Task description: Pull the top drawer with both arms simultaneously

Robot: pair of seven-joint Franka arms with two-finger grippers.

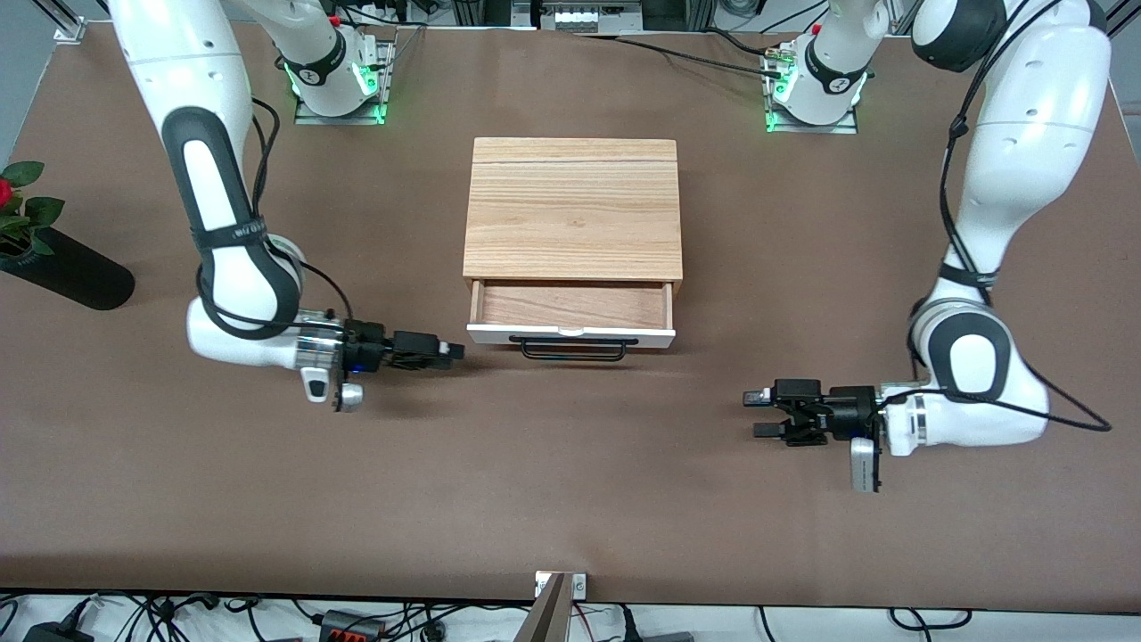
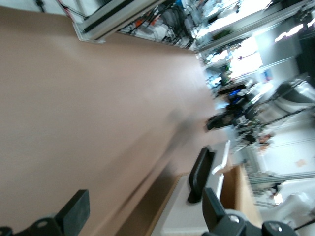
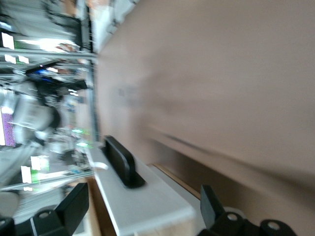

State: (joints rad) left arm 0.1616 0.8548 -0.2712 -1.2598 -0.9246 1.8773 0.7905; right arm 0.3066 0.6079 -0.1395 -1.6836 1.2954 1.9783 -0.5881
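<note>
Currently the top drawer (image 1: 570, 312) is partly out of the wooden casing (image 1: 572, 207), wood floor visible inside, white front panel facing the front camera, black bar handle (image 1: 573, 348) along that panel

Right pincer (image 1: 453, 351): well above the desk (image 1: 570, 499), just off the drawer front's corner at my right arm's end, pointing sideways at it. Not touching the handle. Right wrist view has both fingers (image 3: 74, 206) spread, nothing between them, and the white panel (image 3: 142, 201) with the handle end (image 3: 120, 161) ahead of them

Left pincer (image 1: 759, 414): also well above the desk, fingers apart and empty, pointing toward the middle of the desk. It sits well apart from the drawer, off toward my left arm's end and over a patch nearer the front camera than the drawer front. Left wrist view shows the spread fingers (image 2: 74, 212), bare desk (image 2: 88, 113) between them, and the handle end (image 2: 199, 174) on the white panel (image 2: 184, 216) off to one side

Neither pincer is on the handle

Potted plant with a red flower (image 1: 18, 214) at the desk edge on my right arm's end, clear of both arms
</note>
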